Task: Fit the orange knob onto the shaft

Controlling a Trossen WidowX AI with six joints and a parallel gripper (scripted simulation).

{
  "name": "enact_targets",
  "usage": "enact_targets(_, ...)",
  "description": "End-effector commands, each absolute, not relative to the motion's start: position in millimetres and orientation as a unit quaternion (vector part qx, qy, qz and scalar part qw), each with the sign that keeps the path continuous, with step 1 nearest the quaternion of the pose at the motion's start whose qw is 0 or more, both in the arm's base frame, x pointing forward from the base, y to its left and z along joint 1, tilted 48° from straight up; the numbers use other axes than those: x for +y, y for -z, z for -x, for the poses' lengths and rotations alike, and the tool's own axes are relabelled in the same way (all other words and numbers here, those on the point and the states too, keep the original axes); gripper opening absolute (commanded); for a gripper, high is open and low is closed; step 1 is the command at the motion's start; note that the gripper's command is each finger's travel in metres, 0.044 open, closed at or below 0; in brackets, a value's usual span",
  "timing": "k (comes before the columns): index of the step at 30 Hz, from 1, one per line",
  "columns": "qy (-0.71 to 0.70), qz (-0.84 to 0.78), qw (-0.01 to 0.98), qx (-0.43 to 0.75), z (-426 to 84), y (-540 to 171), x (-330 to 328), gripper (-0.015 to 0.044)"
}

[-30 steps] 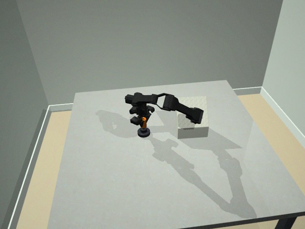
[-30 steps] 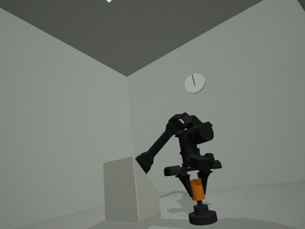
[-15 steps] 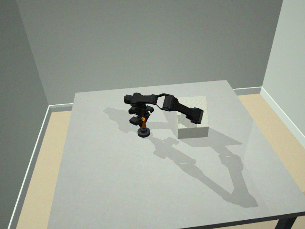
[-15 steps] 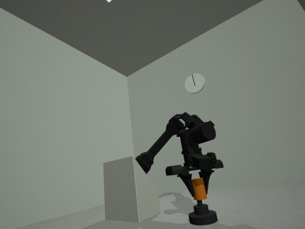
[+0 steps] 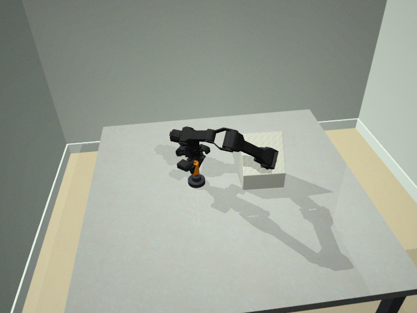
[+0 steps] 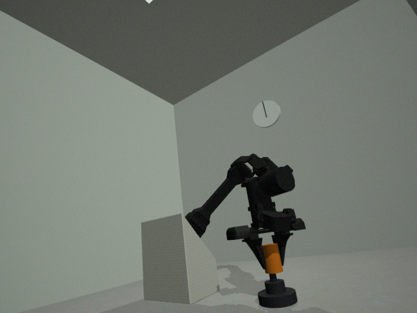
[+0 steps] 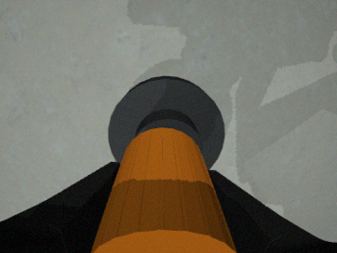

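Right now, you've got the orange knob [image 5: 196,168] [image 6: 272,259] [image 7: 163,200] pinched in the claw [image 5: 195,171] [image 6: 273,266] [image 7: 163,175], fingers partly open because the knob's own width keeps them apart, one on each side. That side grip makes sense: it leaves the lower end free for the dark shaft [image 6: 272,277] and lets you turn the knob by turning the wrist. You're carrying it over the round pedestal [image 5: 196,182] [image 6: 277,298] [image 7: 166,93], hole end presumably down, and the exterior view shows the shaft emerging beneath it, with the knob's lower rim above the pedestal's raised collar. So it isn't seated, and you can't tell whether the shaft's tip is only touching the hole or already slightly inside. The knob leans a little in that view, so your squareness to the shaft deserves a check. Now look along the claw: the knob sits between the fingers, reaching down to about the fingertips, its upper end clear of the claw's body above. In the wrist view it points toward the pedestal's middle. Your likely job here is finding the flat: press lightly, rotate slowly, and feel for the drop. Push hard while the flats disagree and you could jam it or make it slip in your grip. Once it drops, follow it down fully, then release.
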State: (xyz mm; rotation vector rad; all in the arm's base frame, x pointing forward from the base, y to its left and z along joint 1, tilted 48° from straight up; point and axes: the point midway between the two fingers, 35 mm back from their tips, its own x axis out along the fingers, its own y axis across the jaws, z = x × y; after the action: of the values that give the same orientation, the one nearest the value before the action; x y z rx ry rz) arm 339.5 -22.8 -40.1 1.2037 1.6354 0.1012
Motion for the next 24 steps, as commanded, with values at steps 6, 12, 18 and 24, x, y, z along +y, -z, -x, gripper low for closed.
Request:
enact_targets(6,-0.04,-0.507,0.524,0.683,-333.8,40.4,-23.5,0.0)
enact_targets(12,-0.04,-0.507,0.524,0.683,-333.7,42.6,-21.6,0.0)
enact_targets(18,-0.04,-0.507,0.524,0.683,-334.3,42.5,-21.6,0.0)
enact_targets(24,-0.04,-0.507,0.524,0.683,-334.3,38.7,-24.7,0.0)
